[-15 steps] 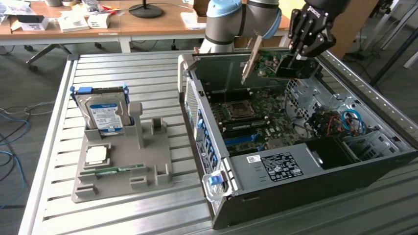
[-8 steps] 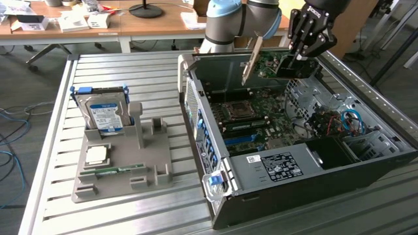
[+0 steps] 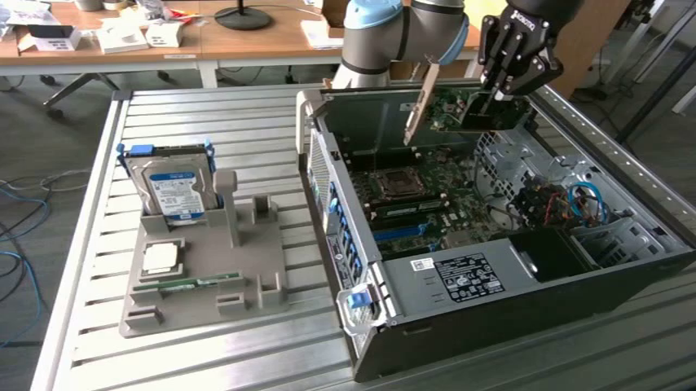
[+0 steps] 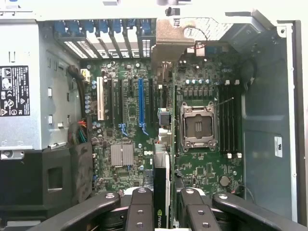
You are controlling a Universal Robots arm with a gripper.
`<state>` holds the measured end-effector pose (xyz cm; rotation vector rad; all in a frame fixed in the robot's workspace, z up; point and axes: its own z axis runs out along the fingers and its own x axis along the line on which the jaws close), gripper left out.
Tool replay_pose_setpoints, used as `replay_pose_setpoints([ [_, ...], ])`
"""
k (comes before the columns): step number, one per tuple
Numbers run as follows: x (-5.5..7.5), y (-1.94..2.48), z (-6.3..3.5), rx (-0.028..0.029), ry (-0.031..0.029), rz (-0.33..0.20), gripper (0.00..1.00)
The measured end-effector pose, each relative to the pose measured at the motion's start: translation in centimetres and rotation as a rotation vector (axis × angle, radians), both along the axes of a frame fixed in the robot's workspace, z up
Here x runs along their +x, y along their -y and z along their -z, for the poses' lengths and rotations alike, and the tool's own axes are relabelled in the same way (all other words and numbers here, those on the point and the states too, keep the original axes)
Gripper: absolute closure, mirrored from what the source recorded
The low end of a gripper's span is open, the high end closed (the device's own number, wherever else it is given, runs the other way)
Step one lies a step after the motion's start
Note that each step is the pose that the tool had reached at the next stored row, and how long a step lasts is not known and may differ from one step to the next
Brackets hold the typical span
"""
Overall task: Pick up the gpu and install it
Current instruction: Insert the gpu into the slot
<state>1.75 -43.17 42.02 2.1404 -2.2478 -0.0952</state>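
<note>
Above the open case (image 3: pixel 522 326), the jaws clench the gpu (image 3: pixel 455 112) edge-down, long axis level, bracket (image 3: pixel 422 91) toward the exterior view's left.

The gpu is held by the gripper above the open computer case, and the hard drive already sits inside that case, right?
Not quite. The hard drive stands in the grey holder outside the case, at the exterior view's left. The rest holds: the gripper holds the gpu above the open case, as the exterior view shows.

gpu (image 3: pixel 448 111) above open case (image 3: pixel 468 342), parts holder (image 3: pixel 253 281) on the exterior view's left
</note>
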Motion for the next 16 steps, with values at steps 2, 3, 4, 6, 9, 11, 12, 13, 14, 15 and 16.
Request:
replay_pose_setpoints([
  [2, -0.03, 0.00, 0.01, 0.0001, 0.0039, -0.009, 0.74],
  [3, -0.05, 0.00, 0.02, 0.0001, 0.0054, -0.013, 0.74],
  [4, -0.05, 0.00, 0.01, 0.0002, 0.0059, -0.016, 0.74],
  [6, -0.09, 0.00, 0.02, 0.0001, 0.0072, -0.020, 0.74],
  [9, -0.21, 0.00, 0.04, 0.0007, 0.0151, -0.029, 0.74],
  [11, -0.31, 0.00, 0.06, 0.0013, 0.0202, -0.034, 0.74],
  [12, -0.37, 0.00, 0.07, 0.0020, 0.0224, -0.036, 0.74],
  [13, -0.46, 0.00, 0.08, 0.0027, 0.0247, -0.038, 0.74],
  [14, -0.55, 0.00, 0.08, 0.0032, 0.0269, -0.040, 0.74],
  [15, -0.63, 0.00, 0.08, 0.0037, 0.0293, -0.042, 0.74],
  [16, -0.72, 0.00, 0.08, 0.0043, 0.0318, -0.043, 0.74],
])
